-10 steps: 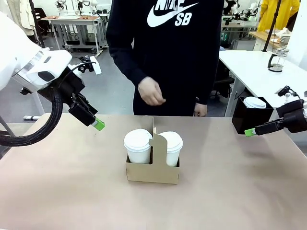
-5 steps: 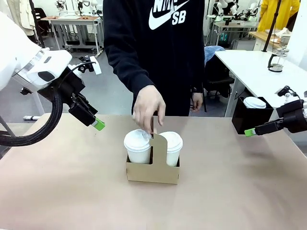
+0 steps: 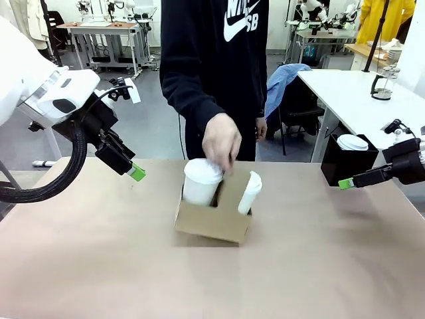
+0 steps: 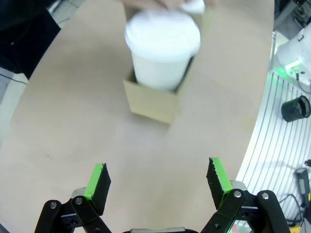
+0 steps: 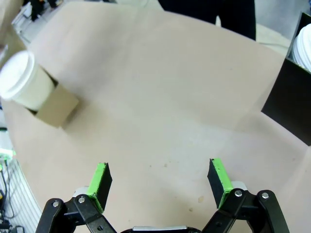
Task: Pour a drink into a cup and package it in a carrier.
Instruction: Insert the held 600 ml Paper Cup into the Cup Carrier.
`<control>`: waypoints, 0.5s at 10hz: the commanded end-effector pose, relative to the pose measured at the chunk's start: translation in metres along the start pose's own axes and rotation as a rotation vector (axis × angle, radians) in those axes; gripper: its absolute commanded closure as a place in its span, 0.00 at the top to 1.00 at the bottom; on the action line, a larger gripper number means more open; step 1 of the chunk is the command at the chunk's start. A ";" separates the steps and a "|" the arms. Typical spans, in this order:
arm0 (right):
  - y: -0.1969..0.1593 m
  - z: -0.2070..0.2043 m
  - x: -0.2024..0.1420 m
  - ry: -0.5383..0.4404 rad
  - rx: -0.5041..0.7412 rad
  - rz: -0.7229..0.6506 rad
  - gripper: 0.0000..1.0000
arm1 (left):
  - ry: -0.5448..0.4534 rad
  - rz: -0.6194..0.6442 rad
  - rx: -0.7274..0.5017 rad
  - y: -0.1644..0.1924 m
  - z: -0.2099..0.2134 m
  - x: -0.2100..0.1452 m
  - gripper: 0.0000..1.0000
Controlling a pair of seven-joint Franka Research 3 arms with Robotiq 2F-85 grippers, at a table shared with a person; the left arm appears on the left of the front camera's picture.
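Observation:
The brown cardboard carrier (image 3: 212, 222) sits mid-table, tipped with its left side raised, holding two white lidded cups (image 3: 201, 179) (image 3: 250, 191). A person's hand (image 3: 221, 141) grips its central handle from above. The drink is hidden; both cups carry lids. My left gripper (image 3: 136, 173) hovers open to the left of the carrier, well clear of it. From the left wrist, the open left gripper (image 4: 158, 177) faces a cup (image 4: 163, 48) in the carrier (image 4: 155, 99). My right gripper (image 3: 345, 183) hangs open at the far right. Below the right gripper (image 5: 159, 182) lies bare table, the carrier (image 5: 56, 107) far off.
A black box (image 3: 348, 159) with a white lid on top stands at the table's right rear, just behind my right gripper. A glass jug (image 3: 383, 85) sits on a separate white table beyond. The person stands at the far edge.
The person's hand came down onto the carrier's handle and has tipped and raised the carrier with both cups. Neither arm has moved.

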State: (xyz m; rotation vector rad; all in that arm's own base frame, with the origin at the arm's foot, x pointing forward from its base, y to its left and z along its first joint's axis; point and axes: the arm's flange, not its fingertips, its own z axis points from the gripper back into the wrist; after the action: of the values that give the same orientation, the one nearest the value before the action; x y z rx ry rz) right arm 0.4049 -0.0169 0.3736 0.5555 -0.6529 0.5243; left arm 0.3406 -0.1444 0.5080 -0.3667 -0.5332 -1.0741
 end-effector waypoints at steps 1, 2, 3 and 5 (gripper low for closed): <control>0.001 0.000 0.000 0.002 -0.005 0.001 1.00 | -0.015 -0.010 -0.009 0.002 0.000 -0.001 1.00; 0.001 0.000 0.000 0.002 -0.005 0.001 1.00 | -0.015 -0.010 -0.009 0.002 0.000 -0.001 1.00; 0.001 0.000 0.000 0.002 -0.005 0.001 1.00 | -0.015 -0.010 -0.009 0.002 0.000 -0.001 1.00; 0.001 0.000 0.000 0.002 -0.005 0.001 1.00 | -0.015 -0.010 -0.009 0.002 0.000 -0.001 1.00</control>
State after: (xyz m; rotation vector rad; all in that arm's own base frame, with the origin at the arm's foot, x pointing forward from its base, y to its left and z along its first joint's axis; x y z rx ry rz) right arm 0.4049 -0.0169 0.3736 0.5555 -0.6529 0.5243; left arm 0.3406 -0.1444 0.5080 -0.3667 -0.5332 -1.0741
